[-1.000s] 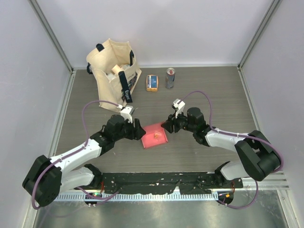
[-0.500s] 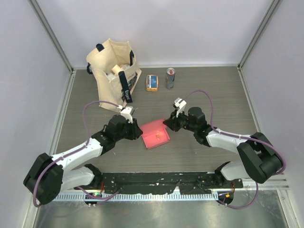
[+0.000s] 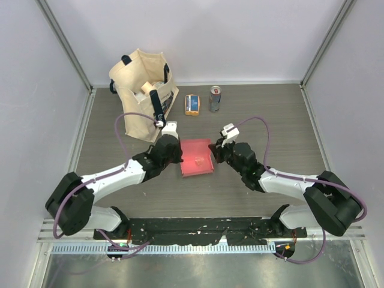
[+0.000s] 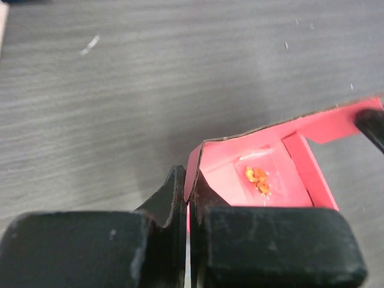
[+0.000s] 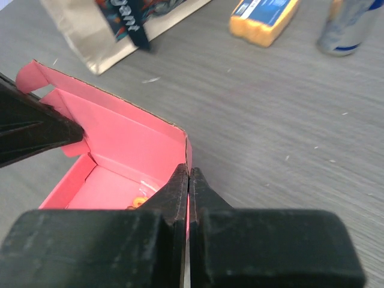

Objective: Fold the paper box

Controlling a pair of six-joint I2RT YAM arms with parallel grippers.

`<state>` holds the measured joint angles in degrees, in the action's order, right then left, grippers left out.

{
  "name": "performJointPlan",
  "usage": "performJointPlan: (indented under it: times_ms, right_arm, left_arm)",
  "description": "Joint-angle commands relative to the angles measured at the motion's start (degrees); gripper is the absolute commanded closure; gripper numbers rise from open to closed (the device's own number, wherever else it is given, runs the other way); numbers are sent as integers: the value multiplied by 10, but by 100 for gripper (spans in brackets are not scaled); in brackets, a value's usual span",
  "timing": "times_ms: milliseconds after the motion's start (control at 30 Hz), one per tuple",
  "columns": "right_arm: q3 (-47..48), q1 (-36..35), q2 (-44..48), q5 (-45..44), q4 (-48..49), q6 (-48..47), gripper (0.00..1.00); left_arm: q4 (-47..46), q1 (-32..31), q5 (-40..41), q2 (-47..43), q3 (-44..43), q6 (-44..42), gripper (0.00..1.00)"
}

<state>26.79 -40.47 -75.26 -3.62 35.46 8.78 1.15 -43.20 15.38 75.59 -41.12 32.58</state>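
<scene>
Newly pinched, paper box (image 3: 197, 158) — left fingers (image 4: 171, 193), right fingers (image 5: 177, 189)

The paper box (image 3: 197, 158) is plain pinkish-red inside and out, with a thin dark line along its cut card edges. On its floor sits a small orange-yellow speck (image 4: 258, 177) under a pale glossy patch. The surface (image 3: 270, 114) is grey-brown with fine wood-grain streaks. The left claw (image 4: 187, 187) and right claw (image 5: 188, 175) are matt black. The left arm (image 3: 114, 179) and right arm (image 3: 288, 178) are black and white, each trailing a purple cable (image 3: 118, 123). Toward the far edge of the surface, the tote bag (image 3: 139, 78) is beige with black straps, the packet (image 3: 192, 104) is orange and blue, and the can (image 3: 215, 98) is silver with a blue mark.
</scene>
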Motion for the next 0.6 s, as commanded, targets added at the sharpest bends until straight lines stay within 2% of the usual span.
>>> performJointPlan:
  times_ms: [0,33,167,267,367,567]
  right_arm:
    - [30,-34,-21,-185,91,5,98]
    - [30,-41,-40,-231,109,1,98]
    - [27,-63,-91,-312,212,-23,98]
    - [13,-75,-132,-357,269,-28,98]
    - [0,-86,-172,-378,351,-39,98]
    - [-23,-123,-197,-416,396,-35,99]
  left_arm:
    - [-24,1,167,60,-68,62,100]
    - [-26,1,180,71,-76,66,100]
    - [-64,0,234,130,-101,68,100]
    - [-126,-3,258,157,-92,60,100]
    - [-233,-10,269,168,-56,47,100]
    - [-287,-29,285,172,-1,44,100]
